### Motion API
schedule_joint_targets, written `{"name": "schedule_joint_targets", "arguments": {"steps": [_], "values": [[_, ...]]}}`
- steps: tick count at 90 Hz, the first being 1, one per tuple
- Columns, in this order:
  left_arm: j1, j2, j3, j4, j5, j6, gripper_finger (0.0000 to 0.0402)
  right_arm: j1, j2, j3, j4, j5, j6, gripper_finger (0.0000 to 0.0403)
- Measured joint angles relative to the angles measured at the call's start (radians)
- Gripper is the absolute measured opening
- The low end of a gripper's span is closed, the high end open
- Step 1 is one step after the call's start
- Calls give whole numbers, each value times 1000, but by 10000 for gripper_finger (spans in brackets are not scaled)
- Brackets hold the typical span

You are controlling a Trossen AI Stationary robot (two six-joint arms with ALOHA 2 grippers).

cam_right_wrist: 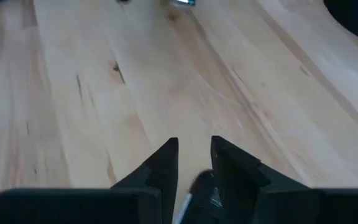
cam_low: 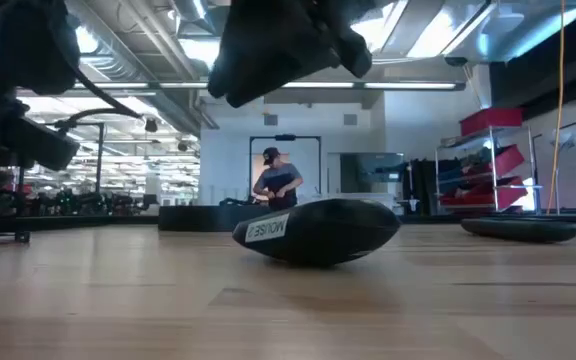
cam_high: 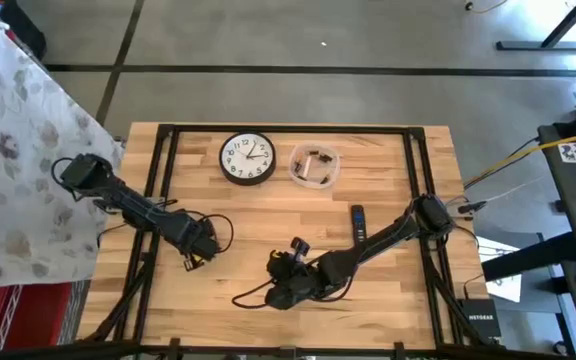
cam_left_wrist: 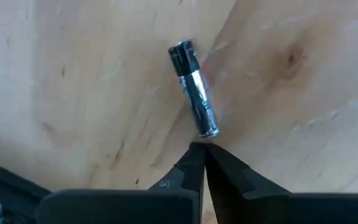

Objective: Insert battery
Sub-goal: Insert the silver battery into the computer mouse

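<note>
A small silver battery with a black end lies flat on the wooden table. My left gripper is shut, its tips right at the battery's silver end. It sits at the table's near left. A black computer mouse rests on the table, its underside label facing the low camera. My right gripper hovers just above it, fingers a narrow gap apart with nothing between the tips. In the high view the right gripper hides the mouse. My left gripper has its shut fingertips right at the battery's silver end, coming at it along its length. I cannot tell whether they touch it. The battery lies flat on the table.
At the far side are a round wall clock and a clear plastic tub with small parts. A black remote lies right of centre, beside my right arm. Bare wood lies between the two grippers.
</note>
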State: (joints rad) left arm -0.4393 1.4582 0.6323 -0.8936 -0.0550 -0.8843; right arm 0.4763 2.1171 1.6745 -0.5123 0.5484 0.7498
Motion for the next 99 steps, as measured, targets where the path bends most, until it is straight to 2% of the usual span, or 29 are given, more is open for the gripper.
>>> {"name": "schedule_joint_targets", "arguments": {"steps": [16,30,38,49,66,86,92,99], "values": [[0,1,2,11,-33,1,0,-13,29,-1,81,6,-27,78],[-12,1,18,19,-52,27,0,-32,55,-1,137,-45,-51,78],[-21,2,70,23,-92,36,0,-41,66,0,156,-73,-57,78],[-23,-10,116,-162,-151,28,0,-46,68,-1,150,-89,-71,78],[40,-5,90,-158,-155,65,0,-52,69,-1,157,-88,-78,78],[138,-5,75,-262,-430,32,0,-60,69,0,164,-87,-81,78],[202,-6,67,-289,-474,52,0,-67,69,0,172,-86,-92,78],[292,-6,33,-230,-490,112,0,-66,69,0,177,-87,-101,78]]}}
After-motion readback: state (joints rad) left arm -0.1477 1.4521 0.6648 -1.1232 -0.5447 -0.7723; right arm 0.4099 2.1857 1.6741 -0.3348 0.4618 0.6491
